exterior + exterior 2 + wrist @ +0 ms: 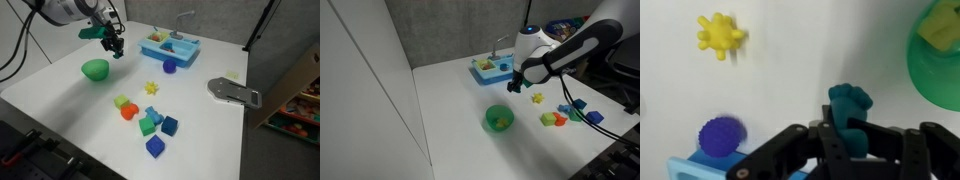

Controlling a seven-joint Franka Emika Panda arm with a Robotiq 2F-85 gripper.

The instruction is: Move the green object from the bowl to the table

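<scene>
The hand [114,47] is clenched on the dark teal green object [848,104], holding it above the white tabletop [60,95], just right of the bright green bowl [95,69], with a yellow spiky toy [719,35] nearby

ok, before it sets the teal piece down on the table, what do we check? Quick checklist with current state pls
1. Grip on teal piece: ok, the jaws are closed on it in the wrist view.
2. Clear of green bowl: ok, the gripper is off to the bowl's side, not over it.
3. Landing spot on white table: ok, bare surface around the piece.
4. Neighbours: ok, the yellow spiky toy and purple spiky ball lie apart from the piece.
5. Height above the table: still high.
6. Piece orientation in the jaws: cannot tell, its lower part is hidden.
</scene>
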